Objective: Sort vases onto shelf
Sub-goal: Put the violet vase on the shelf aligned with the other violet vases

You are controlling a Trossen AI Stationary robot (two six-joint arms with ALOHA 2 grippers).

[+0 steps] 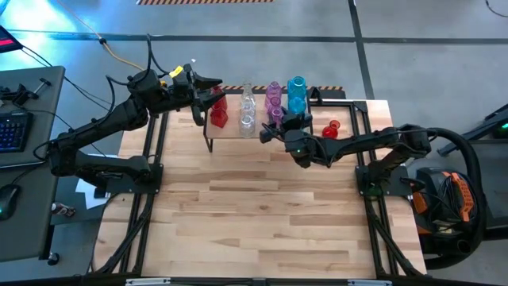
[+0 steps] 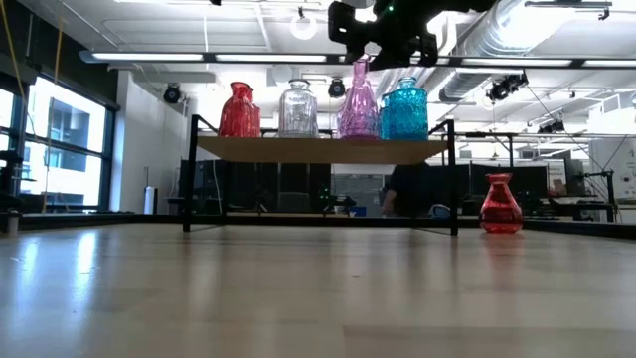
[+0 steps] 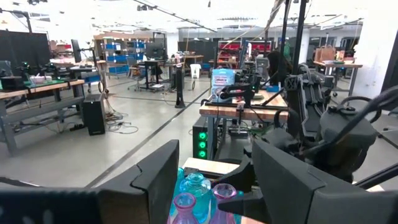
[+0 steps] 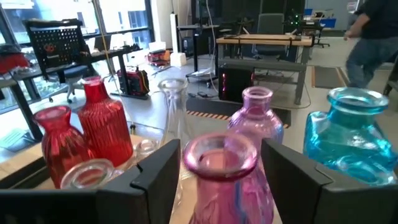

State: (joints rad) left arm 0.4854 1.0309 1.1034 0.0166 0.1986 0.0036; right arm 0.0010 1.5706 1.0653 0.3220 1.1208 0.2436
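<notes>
The shelf (image 1: 228,132) (image 2: 318,149) stands at the table's far side. On its top stand red vases (image 1: 218,111) (image 4: 106,124), clear vases (image 1: 248,111) (image 4: 174,102), pink-purple vases (image 1: 274,99) and teal blue vases (image 1: 297,94) (image 4: 351,137). One more red vase (image 1: 331,128) (image 2: 500,204) stands on the table, right of the shelf. My right gripper (image 1: 275,127) (image 4: 221,186) is open. Its fingers stand on either side of the neck of a pink-purple vase (image 4: 221,155) (image 2: 360,99), which rests on the shelf. My left gripper (image 1: 208,89) (image 3: 214,180) is open, above the shelf's left end.
The table's plank top (image 1: 254,214) lies bare in front of the shelf. A black frame (image 1: 357,119) runs around the shelf's right side. A desk with a keyboard (image 1: 12,131) stands left of the table. A person (image 4: 373,37) walks in the room beyond.
</notes>
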